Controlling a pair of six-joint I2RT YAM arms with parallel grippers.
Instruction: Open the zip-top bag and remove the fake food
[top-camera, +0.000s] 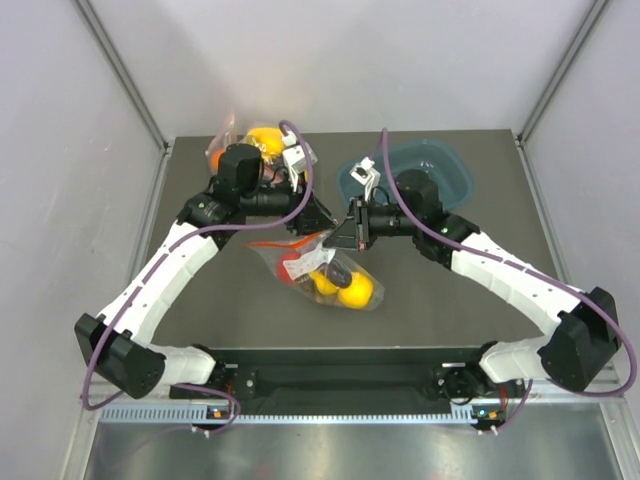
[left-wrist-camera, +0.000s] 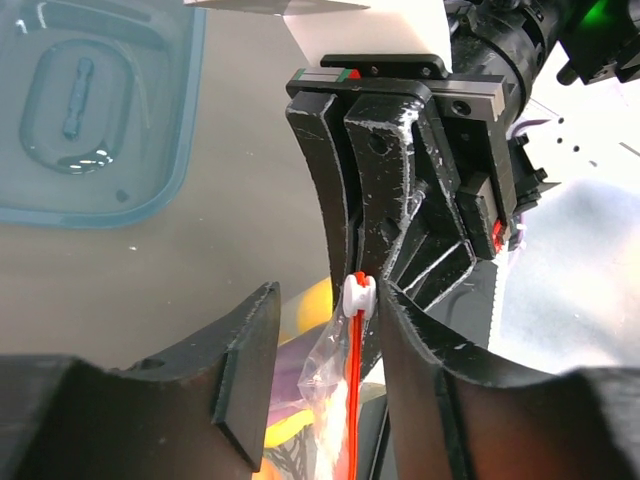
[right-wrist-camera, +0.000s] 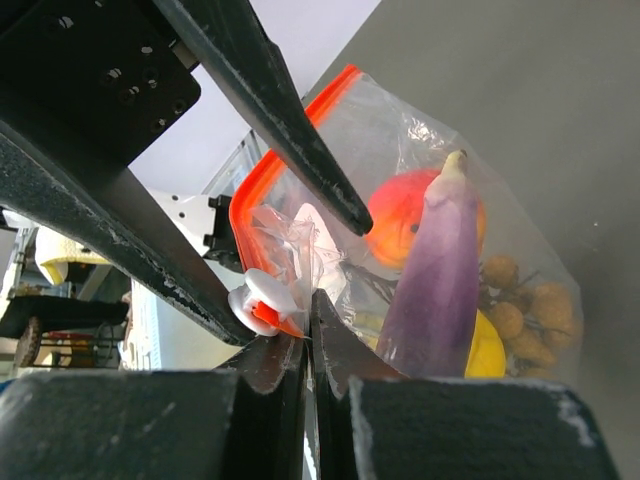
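Zip-top bag within right gripper

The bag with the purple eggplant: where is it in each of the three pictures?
Top view: the bag lies just below the picture's centre.
Left wrist: bottom centre, crinkled clear plastic.
Right wrist: centre to right, eggplant inside.
Shared landmark: its red-orange zip strip.

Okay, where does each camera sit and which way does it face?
Top external: overhead behind the robot, looking down on both arms.
Left wrist: looks past its own open fingers at the right gripper.
Right wrist: looks over its own shut fingers at the clear crinkly red-orange-zipped zip-top bag.
Both wrist views share the bag's white plastic slider.
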